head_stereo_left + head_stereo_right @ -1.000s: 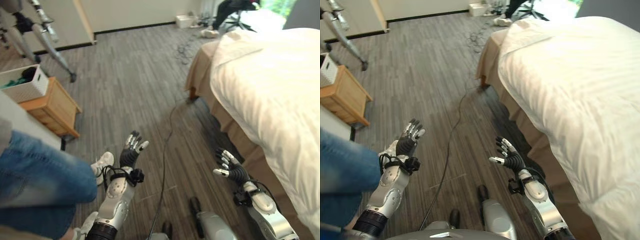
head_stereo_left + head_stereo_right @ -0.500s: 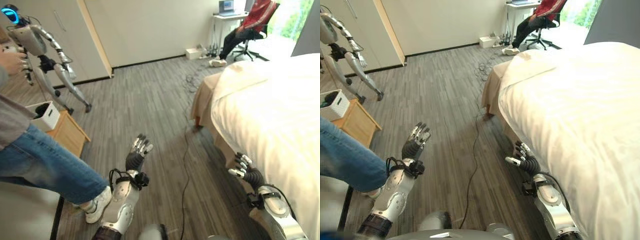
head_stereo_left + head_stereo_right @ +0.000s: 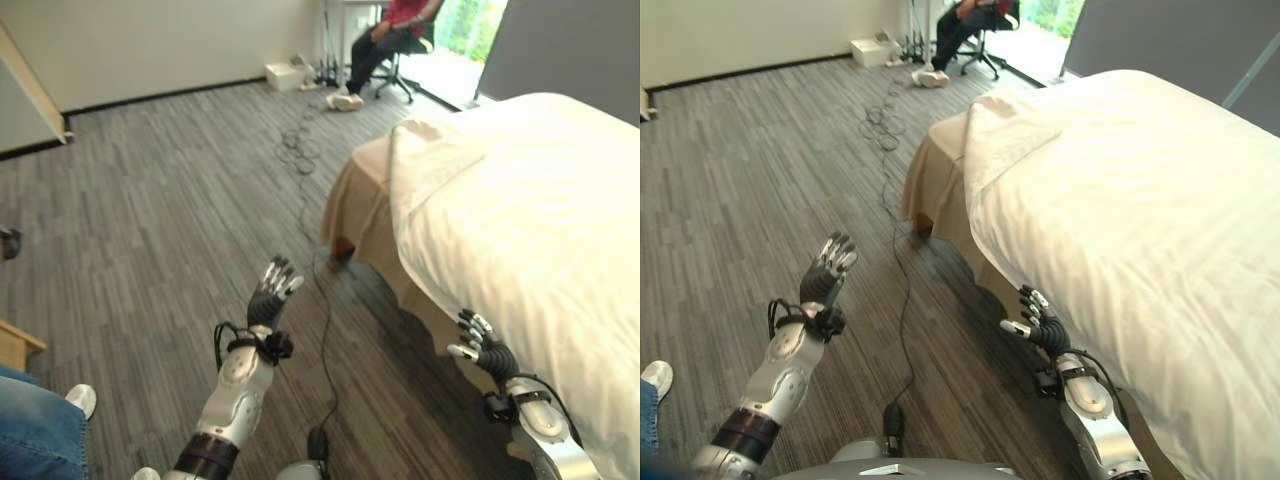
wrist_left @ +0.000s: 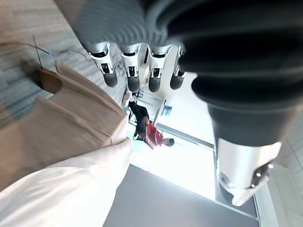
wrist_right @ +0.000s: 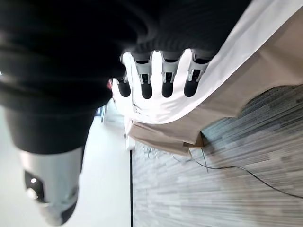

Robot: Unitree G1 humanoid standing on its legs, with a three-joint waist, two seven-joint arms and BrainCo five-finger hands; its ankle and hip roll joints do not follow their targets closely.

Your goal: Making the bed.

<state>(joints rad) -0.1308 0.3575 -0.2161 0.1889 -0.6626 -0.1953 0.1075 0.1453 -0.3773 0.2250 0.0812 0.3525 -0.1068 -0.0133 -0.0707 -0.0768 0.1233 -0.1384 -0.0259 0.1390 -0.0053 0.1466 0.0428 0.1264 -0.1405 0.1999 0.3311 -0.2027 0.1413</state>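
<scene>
Grey plank floor (image 3: 180,200), frame left; white duvet (image 3: 1140,220), right: soft, light, we'd pinch its hanging edge; left hand (image 3: 272,295) and right hand (image 3: 1035,322) spread, empty.

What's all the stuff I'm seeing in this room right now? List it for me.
Bed: one, white cover over a tan skirt, on the robot's right.
Floor: grey wood-look planks.
Seated person: one, red top, dark trousers, on an office chair at the far wall.
White box: one, on the floor by the far wall.
Cables: dark, coiled on the floor near the bed's corner.
Standing person's leg: blue jeans, white shoe, at the robot's near left.
Left hand: open, raised above the floor.
Right hand: open, beside the bed's edge.
</scene>
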